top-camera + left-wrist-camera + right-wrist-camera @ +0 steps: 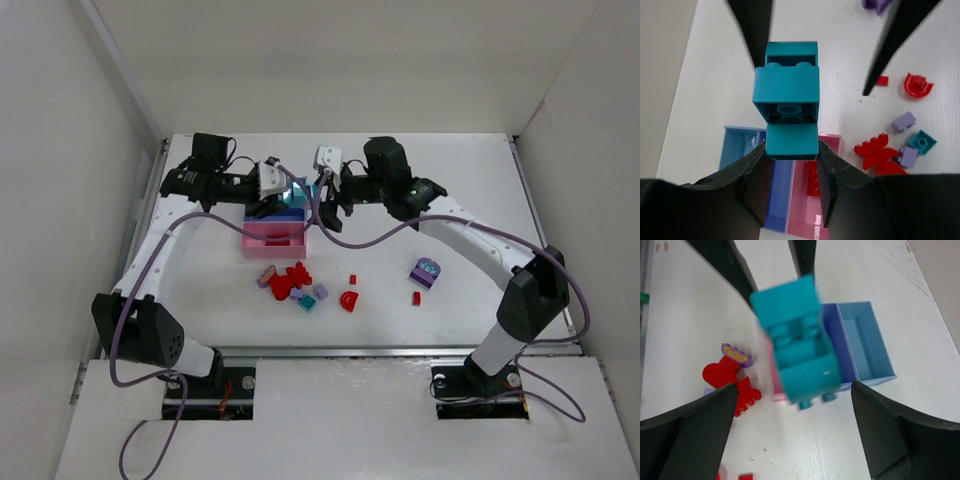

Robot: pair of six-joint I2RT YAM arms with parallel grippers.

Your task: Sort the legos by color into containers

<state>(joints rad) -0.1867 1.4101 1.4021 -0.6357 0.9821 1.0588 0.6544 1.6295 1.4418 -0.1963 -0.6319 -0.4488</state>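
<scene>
No text, label, number or sign can be read on the legos (pixel 292 280), containers (pixel 270 252) or table (pixel 225 300).

Teal block (pixel 786 92) hangs over trays (pixel 270 245); table (pixel 480 170) R side open.

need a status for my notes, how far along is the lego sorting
Early. Done: one red brick lies in the pink tray. In hand: the left gripper holds a teal stack above the trays; the right gripper is open by it. Left: red pile, red arch, purple piece and others loose on the table.
</scene>
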